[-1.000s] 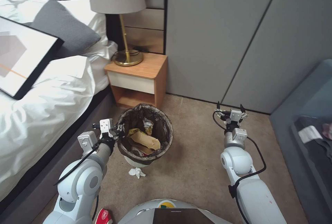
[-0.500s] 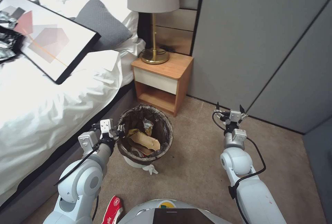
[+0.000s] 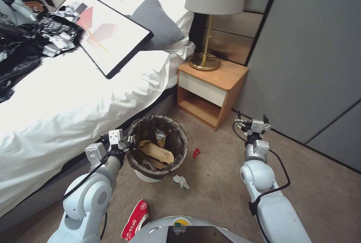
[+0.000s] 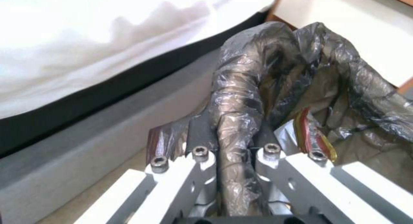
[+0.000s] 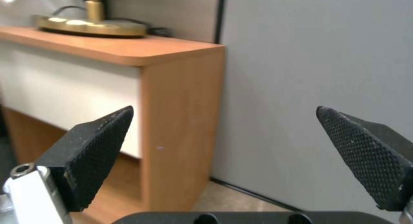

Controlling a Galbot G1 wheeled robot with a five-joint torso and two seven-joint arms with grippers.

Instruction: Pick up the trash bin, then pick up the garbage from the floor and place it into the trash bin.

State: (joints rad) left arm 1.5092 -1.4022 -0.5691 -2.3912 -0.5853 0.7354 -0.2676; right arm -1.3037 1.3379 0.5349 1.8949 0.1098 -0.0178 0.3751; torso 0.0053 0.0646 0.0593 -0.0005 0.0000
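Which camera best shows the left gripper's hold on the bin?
Left wrist view: the left gripper is clamped on the trash bin liner rim. The head view shows it small beside the bin; the right wrist view faces the nightstand.

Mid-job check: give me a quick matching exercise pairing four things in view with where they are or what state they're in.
Things:
1. trash bin
2. right pincer
3. white tissue wad
4. red-and-white wrapper

States:
A. open, holding nothing
B. on the carpet just right of the bin
C. rim gripped by the left pincer
D. on the floor near the robot's base

Pairs: 1-C, 2-A, 3-B, 4-D
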